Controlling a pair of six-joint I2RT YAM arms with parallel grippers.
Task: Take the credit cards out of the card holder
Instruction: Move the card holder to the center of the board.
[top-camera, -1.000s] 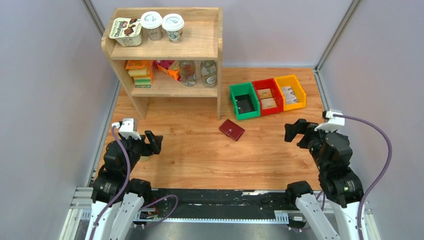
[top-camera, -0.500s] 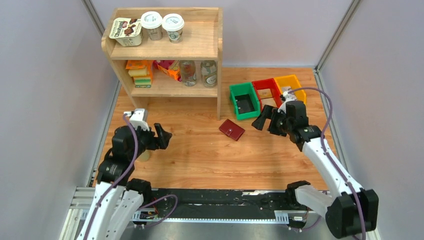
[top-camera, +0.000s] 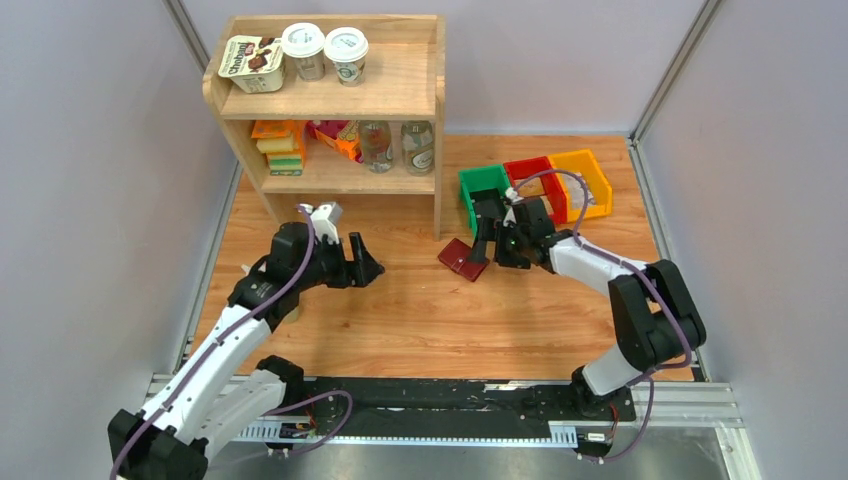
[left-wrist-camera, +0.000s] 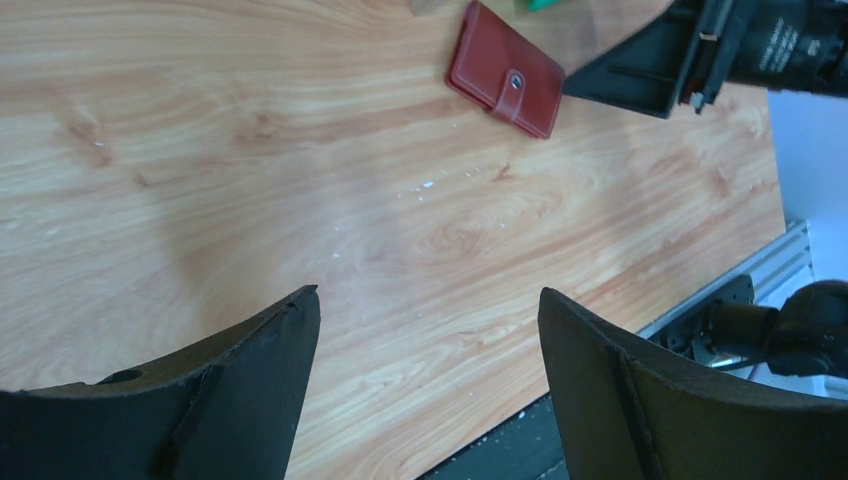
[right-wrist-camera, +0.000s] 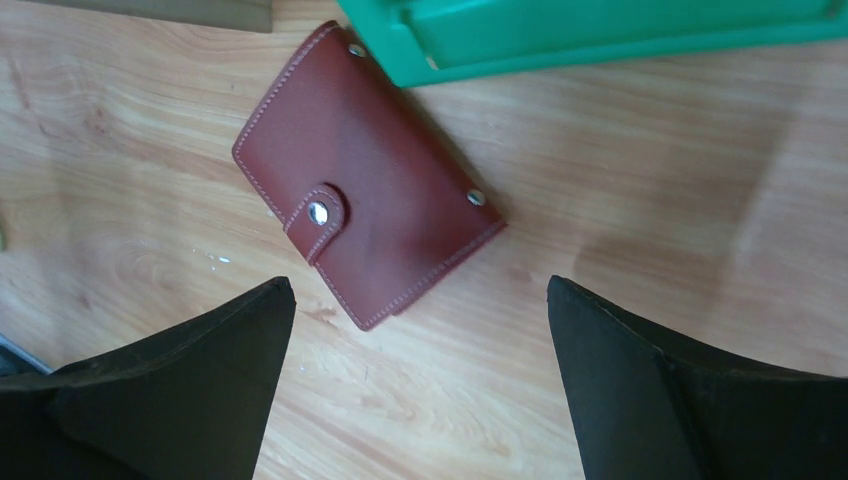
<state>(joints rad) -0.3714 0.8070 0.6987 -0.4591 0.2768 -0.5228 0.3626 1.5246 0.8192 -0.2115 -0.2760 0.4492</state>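
Card holder (right-wrist-camera: 365, 170) lies shut, tab snapped, flat on table (top-camera: 400, 310) just beside green bin (right-wrist-camera: 600, 30). R gripper (right-wrist-camera: 420, 290) spread wide, empty, right over it, prob. not touching. L gripper (left-wrist-camera: 428, 300) also wide, empty, well apart from it.

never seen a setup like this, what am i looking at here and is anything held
Two robot arms are mounted on a rail along the front edge of a wooden table. One picture looks down from above; the other two come from a camera on each wrist, with that arm's own dark fingers at the bottom. On the table: a small flat maroon card holder, snapped shut, a green plastic bin, a red plastic bin, a yellow plastic bin and a wooden shelf unit. The right end effector hovers open over the holder; the left end effector, also open, is farther off. Nothing is held.
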